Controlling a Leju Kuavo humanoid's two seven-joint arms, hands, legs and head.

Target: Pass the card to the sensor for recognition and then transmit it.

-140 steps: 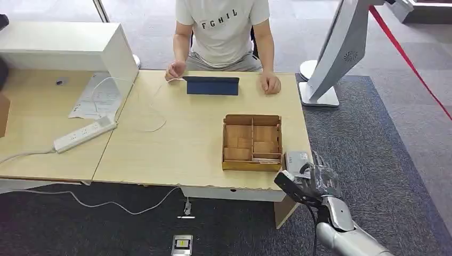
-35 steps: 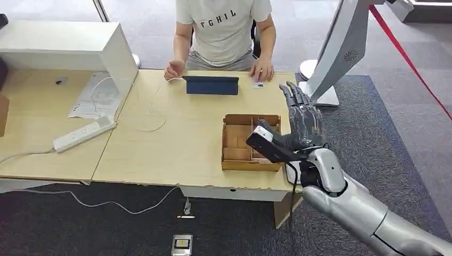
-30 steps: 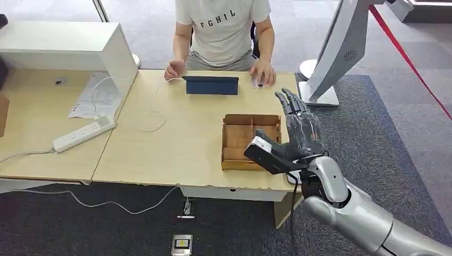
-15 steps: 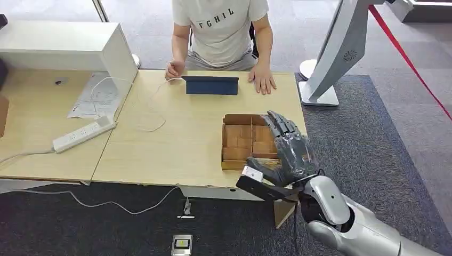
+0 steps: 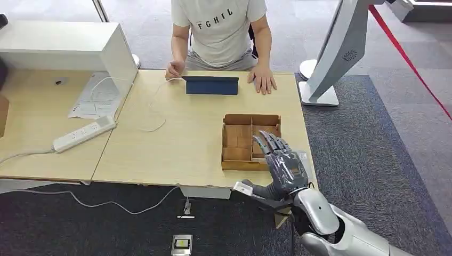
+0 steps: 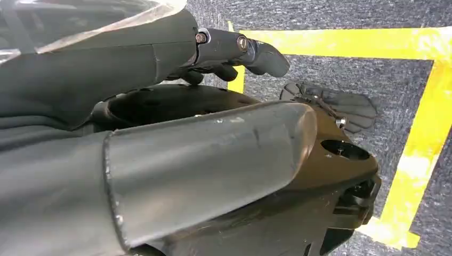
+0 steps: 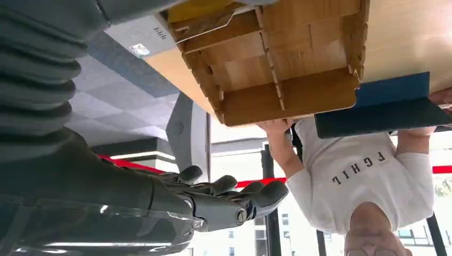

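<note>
Right hand (image 5: 281, 169) is hovering empty, fingers spread, just above the wooden tray (image 5: 240, 140) near the bench (image 5: 176, 144) edge; reaching blind risks snagging tray dividers.

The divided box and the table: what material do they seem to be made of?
The box looks like thin unfinished plywood: pale matte brown, with notched, slotted joints along its edges in the right wrist view. The table seems to be laminated board: smooth light wood grain with a white edge, though solid wood cannot be excluded.
</note>
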